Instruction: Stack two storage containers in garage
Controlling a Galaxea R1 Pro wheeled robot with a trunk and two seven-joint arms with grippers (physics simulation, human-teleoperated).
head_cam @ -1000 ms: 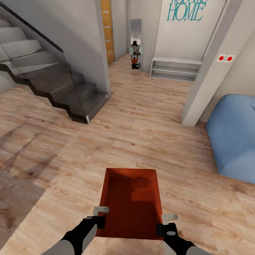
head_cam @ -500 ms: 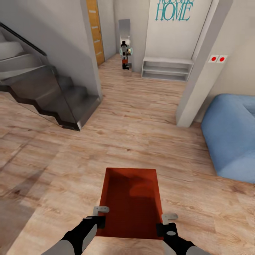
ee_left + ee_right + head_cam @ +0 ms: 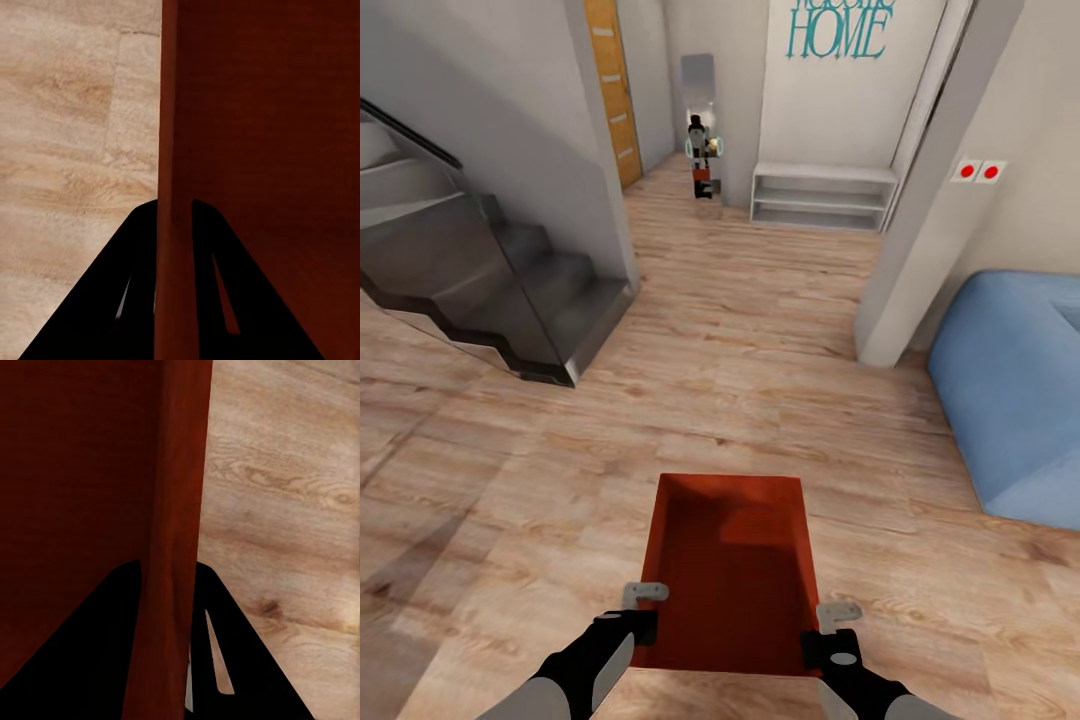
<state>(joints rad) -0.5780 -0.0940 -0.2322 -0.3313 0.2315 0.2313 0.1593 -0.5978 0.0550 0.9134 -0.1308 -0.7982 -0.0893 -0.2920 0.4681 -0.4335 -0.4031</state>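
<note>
An orange-red rectangular open-top storage container (image 3: 732,570) with thin walls is carried at 6 o'clock in the head view, above the light wood plank floor (image 3: 760,330), with its long axis running toward 12 o'clock. Its interior is seen empty from above.

The left gripper (image 3: 644,608) is placed at the container's near left corner, and the right gripper (image 3: 838,625) at its near right corner. The grasp itself is not resolved in the head view. In the left wrist view, the left gripper (image 3: 174,225) is shown with one black finger (image 3: 135,277) outside the thin wall and one inside, clamped on the container (image 3: 262,150). In the right wrist view, the right gripper (image 3: 169,585) is shown likewise pinching the opposite wall of the container (image 3: 82,465), with wood planks (image 3: 285,510) beyond it.

Recorded in the head view alone:
- a dark grey staircase with a glass side panel (image 3: 470,280) at 10 o'clock;
- an orange wooden door (image 3: 610,90) at 11 o'clock;
- a tall narrow mirror (image 3: 698,90) at 12 o'clock, in which a small robot figure is reflected;
- a low white shelf unit (image 3: 822,196) at 1 o'clock, under teal "HOME" wall lettering (image 3: 836,34);
- two red round switches (image 3: 977,171) on a white wall at 2 o'clock;
- a blue sofa (image 3: 1015,390) at 3 o'clock.
</note>
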